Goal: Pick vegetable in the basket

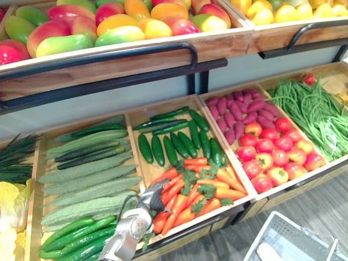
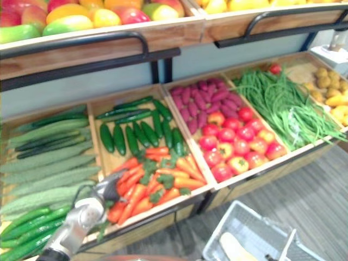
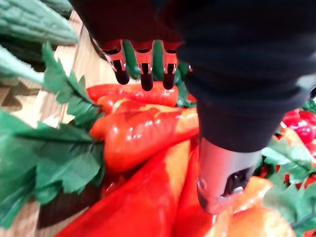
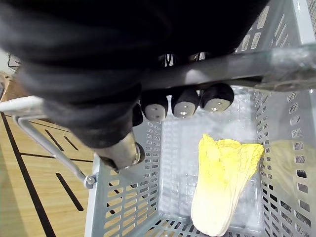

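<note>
Left hand (image 1: 154, 194) above carrots (image 1: 220, 190), beside divider (image 1: 134, 152)

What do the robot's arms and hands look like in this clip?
The left arm is silver-grey metal. The left hand and right hand each have a dark cover over the back, silver fingers with dark rounded tips, and a silver thumb.

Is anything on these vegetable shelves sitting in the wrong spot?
Yes. One round red thing, apparently a tomato, lies alone at the back of the beans bin, apart from the other tomatoes in the next bin. Nothing else stands out.
</note>
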Available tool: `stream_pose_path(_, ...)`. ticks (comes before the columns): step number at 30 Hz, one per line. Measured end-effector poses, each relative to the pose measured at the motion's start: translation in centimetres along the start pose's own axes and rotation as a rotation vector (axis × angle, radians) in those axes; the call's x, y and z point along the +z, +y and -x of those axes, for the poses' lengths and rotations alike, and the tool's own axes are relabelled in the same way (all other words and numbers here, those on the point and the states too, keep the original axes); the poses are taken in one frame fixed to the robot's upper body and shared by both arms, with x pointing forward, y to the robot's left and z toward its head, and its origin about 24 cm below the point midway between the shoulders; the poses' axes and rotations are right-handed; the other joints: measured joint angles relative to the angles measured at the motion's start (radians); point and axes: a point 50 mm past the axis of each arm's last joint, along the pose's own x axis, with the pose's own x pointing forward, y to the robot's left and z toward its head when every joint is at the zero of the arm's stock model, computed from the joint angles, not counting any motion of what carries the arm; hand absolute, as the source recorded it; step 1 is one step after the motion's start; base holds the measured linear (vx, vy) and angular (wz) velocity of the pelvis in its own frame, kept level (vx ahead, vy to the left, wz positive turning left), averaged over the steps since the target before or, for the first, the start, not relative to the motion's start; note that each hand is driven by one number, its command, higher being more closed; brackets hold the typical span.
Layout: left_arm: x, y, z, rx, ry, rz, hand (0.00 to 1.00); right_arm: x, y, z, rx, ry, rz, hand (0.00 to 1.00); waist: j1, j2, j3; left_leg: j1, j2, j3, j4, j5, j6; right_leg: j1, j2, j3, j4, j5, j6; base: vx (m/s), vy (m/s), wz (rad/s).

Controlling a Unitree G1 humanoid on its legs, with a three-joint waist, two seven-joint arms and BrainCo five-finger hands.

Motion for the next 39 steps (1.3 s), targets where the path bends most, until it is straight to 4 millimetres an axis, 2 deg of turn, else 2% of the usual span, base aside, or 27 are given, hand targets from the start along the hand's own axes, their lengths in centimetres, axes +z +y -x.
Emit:
stream_pose_path(7, -0.9, -0.1, -1.1, -0.009, 0.05, 0.011, 0.0, 0.1, 0.2, 0.0, 0.002, 0.001, -0.002, 1.0, -0.002, -0.001, 0.0, -0.003, -0.003, 0.0, -0.009, 0.0, -0.001, -0.003, 0.0, 0.0, -0.012, 0.002, 0.003, 0.0, 0.0, 0.0)
stream_pose_path(8, -1.2, -0.5, -1.2, -0.017, 0.066, 0.019, 1.0, 0.1, 0.3, 0.0, 0.005, 0.002, -0.003, 1.0, -0.003, -0.001, 0.0, -0.005, -0.004, 0.0, -0.011, 0.0, -0.001, -0.005, 0.0, 0.0, -0.014, 0.002, 0.003, 0.0, 0.0, 0.0)
stream_pose_path(18, -1.3, -0.3, -2.2, 0.021, 0.092, 0.049, 1.0, 0.5, 1.4, -0.2, 0.023, 0.01, -0.001, 1.0, -0.008, -0.003, 0.002, -0.019, -0.012, -0.022, -0.011, -0.003, 0.002, -0.016, -0.007, -0.002, -0.014, 0.002, 0.003, 0.01, -0.002, 0.0)
stream_pose_path(22, -1.5, -0.3, -2.2, 0.033, 0.101, 0.05, 1.0, 0.7, 1.7, -0.3, 0.021, 0.014, 0.0, 1.0, -0.028, -0.005, 0.004, -0.035, -0.014, -0.038, 0.018, -0.019, 0.006, -0.016, -0.011, -0.006, -0.011, 0.002, 0.003, -0.01, 0.003, 0.03)
stream_pose_path(31, -1.6, 0.0, -2.2, 0.041, 0.107, 0.059, 1.0, 0.7, 1.5, -0.3, 0.013, 0.018, 0.003, 1.0, -0.031, -0.001, 0.007, -0.034, -0.013, -0.038, 0.021, -0.019, 0.005, -0.016, -0.01, -0.004, -0.009, 0.002, 0.002, 0.0, 0.0, 0.0)
stream_pose_path(34, -1.3, 1.0, -2.1, 0.069, 0.091, 0.052, 1.0, 0.7, 1.5, -0.4, 0.013, 0.017, 0.0, 1.0, -0.031, 0.007, 0.013, -0.032, -0.012, -0.038, 0.021, -0.019, 0.005, -0.016, -0.01, -0.003, -0.003, 0.001, 0.001, 0.0, 0.0, 0.0)
stream_pose_path(39, -0.8, 4.3, -1.3, 0.189, 0.039, 0.022, 1.0, 0.7, 1.4, -0.4, 0.011, 0.017, -0.002, 1.0, -0.026, 0.005, 0.02, -0.018, -0.011, -0.037, 0.021, -0.02, 0.006, -0.012, -0.01, -0.002, 0.015, -0.003, -0.006, 0.0, 0.0, 0.0)
